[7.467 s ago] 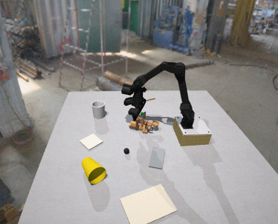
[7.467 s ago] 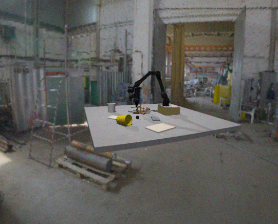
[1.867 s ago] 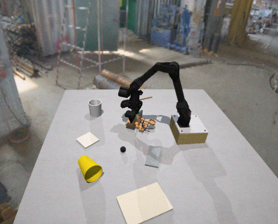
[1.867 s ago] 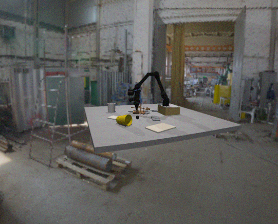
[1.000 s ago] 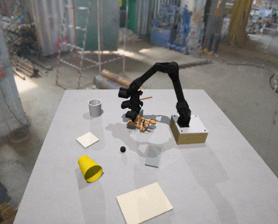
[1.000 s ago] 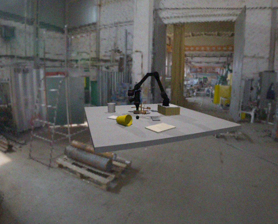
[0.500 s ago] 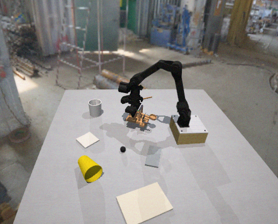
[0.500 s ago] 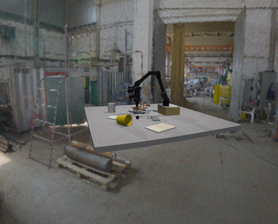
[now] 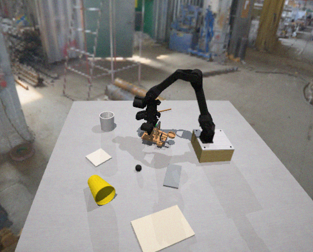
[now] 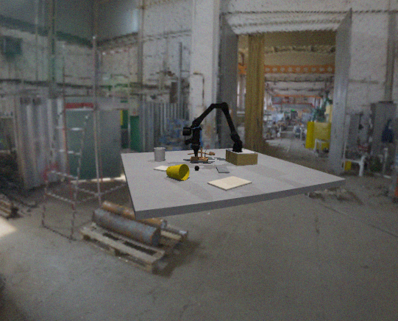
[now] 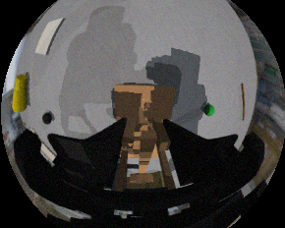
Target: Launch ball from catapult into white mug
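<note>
The orange-brown catapult (image 9: 161,139) (image 10: 201,159) (image 11: 134,88) stands on the table with its spoon cup (image 9: 171,134) toward the arm's base. My gripper (image 9: 150,132) (image 10: 196,156) (image 11: 143,122) points down and is shut on the catapult's body, one finger on each side. The white mug (image 9: 107,122) (image 10: 160,154) stands upright at the back left, apart from the catapult. A black ball (image 9: 138,167) (image 10: 196,168) (image 11: 47,118) lies on the table in front of the catapult. A small green ball (image 11: 209,109) lies beyond the catapult, mostly hidden in the top view.
A yellow cup (image 9: 95,185) (image 10: 173,171) (image 11: 20,93) lies on its side at the front left. Flat cream tiles (image 9: 98,157) (image 9: 162,228) and a grey tile (image 9: 172,176) lie on the table. A thin orange stick (image 9: 165,110) (image 11: 243,101) lies behind the gripper. The arm's base box (image 9: 216,156) stands right.
</note>
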You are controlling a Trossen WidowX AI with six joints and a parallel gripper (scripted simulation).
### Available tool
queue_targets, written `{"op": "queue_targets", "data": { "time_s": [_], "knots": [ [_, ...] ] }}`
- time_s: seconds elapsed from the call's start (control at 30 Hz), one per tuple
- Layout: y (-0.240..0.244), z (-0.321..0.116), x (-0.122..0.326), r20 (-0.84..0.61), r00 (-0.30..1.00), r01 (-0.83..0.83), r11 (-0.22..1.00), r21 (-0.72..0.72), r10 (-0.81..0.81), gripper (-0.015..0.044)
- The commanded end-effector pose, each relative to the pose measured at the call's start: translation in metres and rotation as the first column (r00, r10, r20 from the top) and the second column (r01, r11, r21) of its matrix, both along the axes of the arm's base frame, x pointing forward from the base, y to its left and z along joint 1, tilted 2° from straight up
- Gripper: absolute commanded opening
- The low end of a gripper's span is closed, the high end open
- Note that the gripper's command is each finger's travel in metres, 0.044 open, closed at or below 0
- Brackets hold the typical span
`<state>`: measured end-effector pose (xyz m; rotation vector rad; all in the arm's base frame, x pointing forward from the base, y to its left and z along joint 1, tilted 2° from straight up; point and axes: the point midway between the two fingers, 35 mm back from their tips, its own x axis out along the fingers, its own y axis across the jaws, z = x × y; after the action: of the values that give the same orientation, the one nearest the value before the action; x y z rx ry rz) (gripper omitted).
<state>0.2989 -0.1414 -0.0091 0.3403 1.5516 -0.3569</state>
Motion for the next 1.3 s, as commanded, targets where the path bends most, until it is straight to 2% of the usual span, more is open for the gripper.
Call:
{"op": "queue_targets", "data": {
  "time_s": [0.0,0.5,0.97,1.07,1.2,1.27],
  "knots": [
    [-0.001,-0.006,0.001,0.003,1.0,0.0,1.0,-0.003,0.0,0.0],
    [0.0,-0.016,-0.001,0.0,1.0,0.001,1.0,0.0,-0.001,0.0],
    [0.0,-0.016,-0.001,0.0,1.0,0.001,1.0,0.0,-0.001,0.0368],
    [-0.001,0.007,0.003,0.0,1.0,0.001,1.0,0.0,-0.001,0.044],
    [0.0,0.073,0.002,-0.001,1.0,0.001,1.0,0.0,-0.001,0.044],
    [0.001,0.084,0.001,-0.001,1.0,0.001,1.0,0.001,-0.001,0.044]
  ]
}}
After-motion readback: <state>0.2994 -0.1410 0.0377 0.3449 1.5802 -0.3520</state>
